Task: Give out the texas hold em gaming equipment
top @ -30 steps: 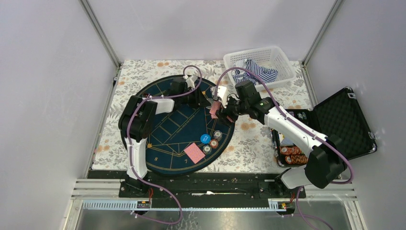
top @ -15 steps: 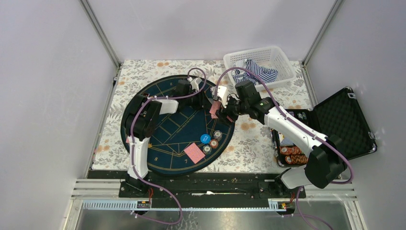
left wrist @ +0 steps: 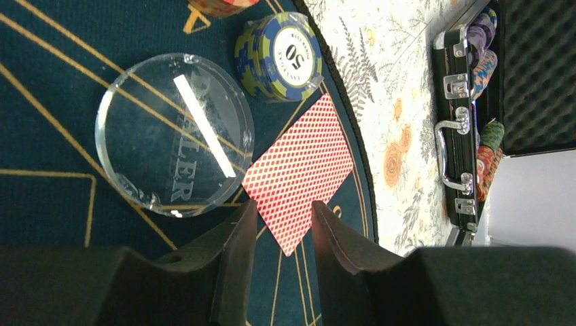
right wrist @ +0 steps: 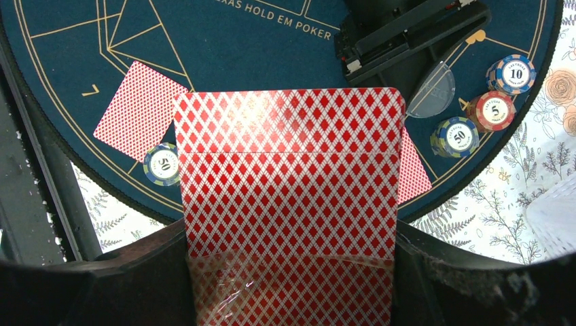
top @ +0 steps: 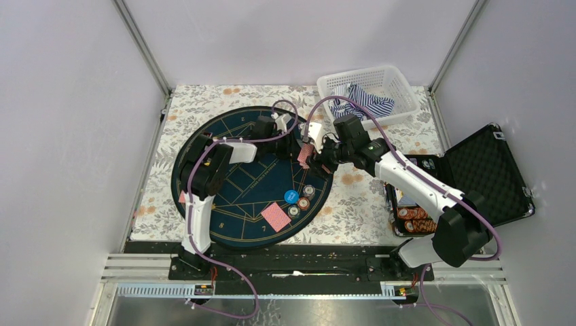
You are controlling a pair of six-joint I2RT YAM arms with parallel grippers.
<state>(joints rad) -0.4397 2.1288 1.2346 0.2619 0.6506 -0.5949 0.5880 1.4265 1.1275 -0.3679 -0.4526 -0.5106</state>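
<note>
My right gripper [right wrist: 292, 272] clamps the deck [right wrist: 289, 176] above the mat's [right wrist: 272, 61] right edge. My left gripper [left wrist: 280, 231] hovers, fingers narrowly apart, over a dealt card [left wrist: 299, 170] touching the clear disc [left wrist: 173, 132]; pressing down could shove both askew.

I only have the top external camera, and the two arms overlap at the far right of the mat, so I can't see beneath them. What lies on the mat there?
Observer: A single red-backed card lies face down on the mat, just beyond the left fingers, which stand apart and empty.
Operator: And the pink patch at the right arm's tip?
Observer: Those are red-backed cards, clamped at one end between the right fingers. I cannot count them.
</note>
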